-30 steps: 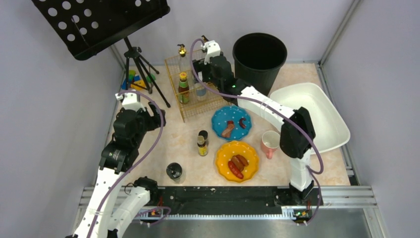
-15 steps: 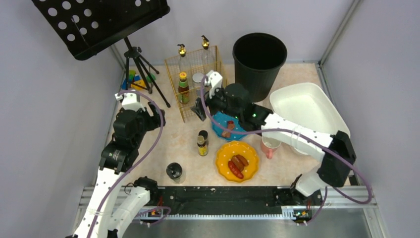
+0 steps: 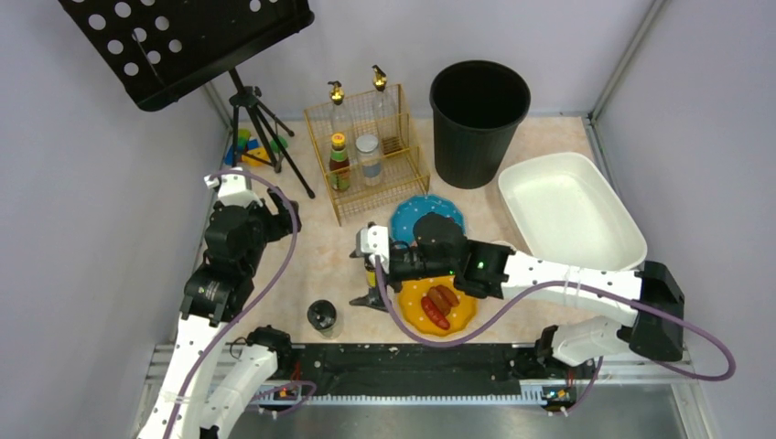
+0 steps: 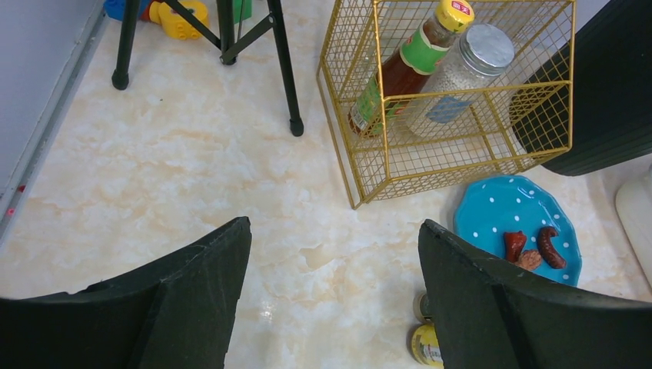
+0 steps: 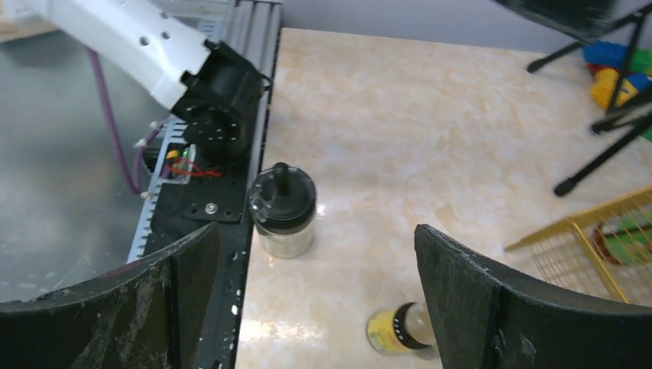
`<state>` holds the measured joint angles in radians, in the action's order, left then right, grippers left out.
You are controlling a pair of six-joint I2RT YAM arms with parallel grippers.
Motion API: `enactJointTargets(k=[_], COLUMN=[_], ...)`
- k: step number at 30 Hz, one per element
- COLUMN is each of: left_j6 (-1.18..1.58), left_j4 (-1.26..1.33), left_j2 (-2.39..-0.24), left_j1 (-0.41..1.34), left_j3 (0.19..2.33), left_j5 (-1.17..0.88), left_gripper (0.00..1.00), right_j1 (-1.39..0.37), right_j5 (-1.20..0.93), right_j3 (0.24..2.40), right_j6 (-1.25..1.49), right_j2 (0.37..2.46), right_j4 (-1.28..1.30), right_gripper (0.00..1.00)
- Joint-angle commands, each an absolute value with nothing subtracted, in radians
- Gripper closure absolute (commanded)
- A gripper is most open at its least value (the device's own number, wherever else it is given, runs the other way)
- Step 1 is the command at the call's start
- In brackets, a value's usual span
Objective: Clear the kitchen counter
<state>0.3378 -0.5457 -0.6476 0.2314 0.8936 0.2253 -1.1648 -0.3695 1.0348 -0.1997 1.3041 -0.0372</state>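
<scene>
Hovering both arms over the kitchen counter (image 3: 316,242), the beige marbled surface under everything, I use the gold wire basket (image 3: 375,197) as my marker. My left claw (image 4: 334,227) hangs to the near left of the basket, jaws wide apart and empty. My right claw (image 3: 368,274) is nearer me than the basket, spread wide and gripping nothing. A small yellow-labelled bottle (image 5: 396,330) stands on the counter below it, and a black-lidded jar (image 5: 283,207) stands farther from the basket.
</scene>
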Motion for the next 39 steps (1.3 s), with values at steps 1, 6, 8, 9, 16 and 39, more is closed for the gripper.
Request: enactJointTargets(k=[1, 6, 8, 9, 16, 39], left_j6=[0.330, 0.332, 0.334, 0.334, 0.336, 0.339], left_j4=[-0.517, -0.519, -0.519, -0.519, -0.521, -0.520], left_j2=[-0.639, -0.641, -0.643, -0.644, -0.647, -0.656], left_j1=[0.224, 0.224, 0.224, 0.224, 0.224, 0.224], left_j3=[0.900, 0.901, 0.901, 0.901, 0.902, 0.903], left_j5=[0.240, 0.235, 0.236, 0.236, 0.235, 0.226], left_gripper=[0.15, 0.10, 0.06, 0.05, 0.01, 0.01], right_j1=[-1.227, -1.275, -1.284, -1.290, -1.317, -1.322], right_j5=[-0.430, -0.406, -0.427, -0.431, -0.398, -0.335], right_j3=[1.022, 1.006, 1.015, 1.018, 1.064, 1.170], right_j6=[-0.291, -0.321, -0.319, -0.318, -0.307, -0.260], right_j2=[1.350, 1.427, 1.465, 1.484, 1.608, 1.811], right_j4=[-0.060, -0.146, -0.166, -0.182, -0.236, -0.316], right_gripper=[0.06, 0.01, 0.01, 0.01, 0.01, 0.01])
